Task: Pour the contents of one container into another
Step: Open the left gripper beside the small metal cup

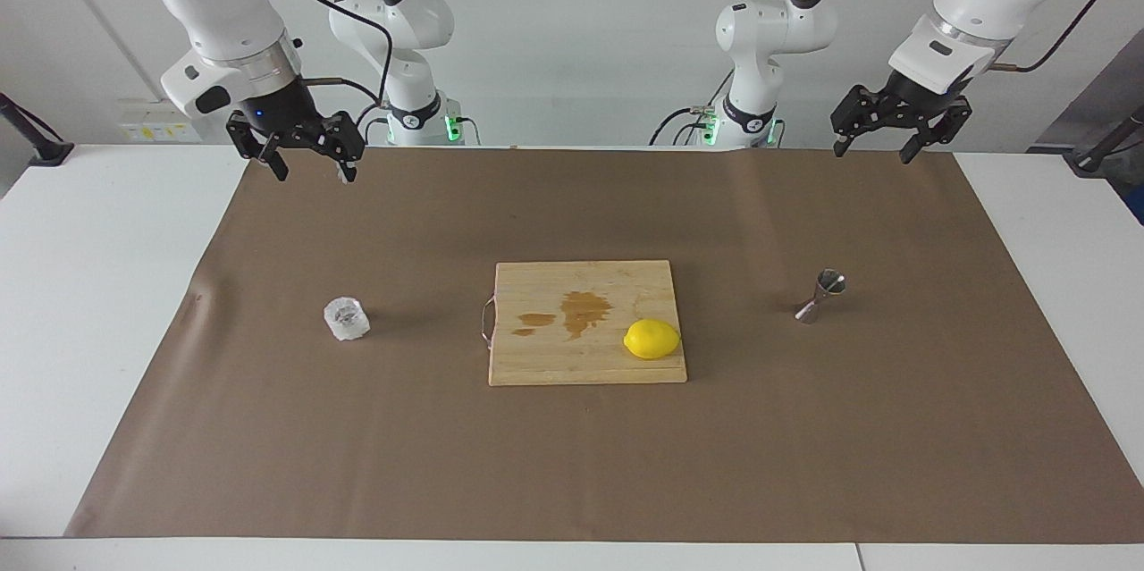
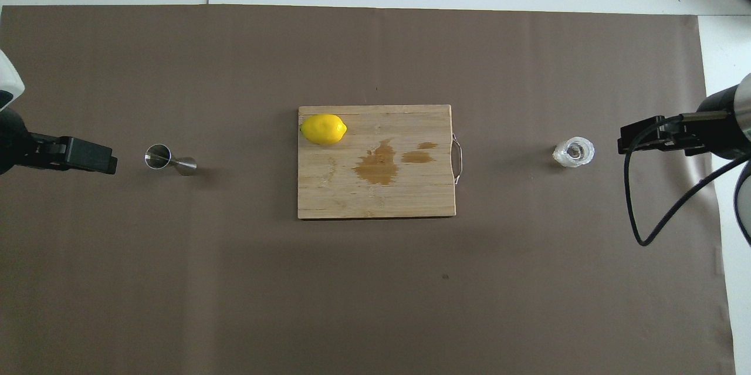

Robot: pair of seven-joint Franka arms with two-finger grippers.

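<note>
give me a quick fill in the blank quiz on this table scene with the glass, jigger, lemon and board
1. The yellow lemon lies on the wooden ____ board.
2. The clear faceted glass tumbler stands toward the ____ arm's end of the table.
3. The silver steel hourglass jigger stands on the ____ paper mat.
4. Both the left gripper and the right gripper hold ____.

Missing words: cutting; right; brown; nothing

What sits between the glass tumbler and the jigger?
The cutting board with a lemon on it lies between the tumbler and jigger; both views show it.
</note>
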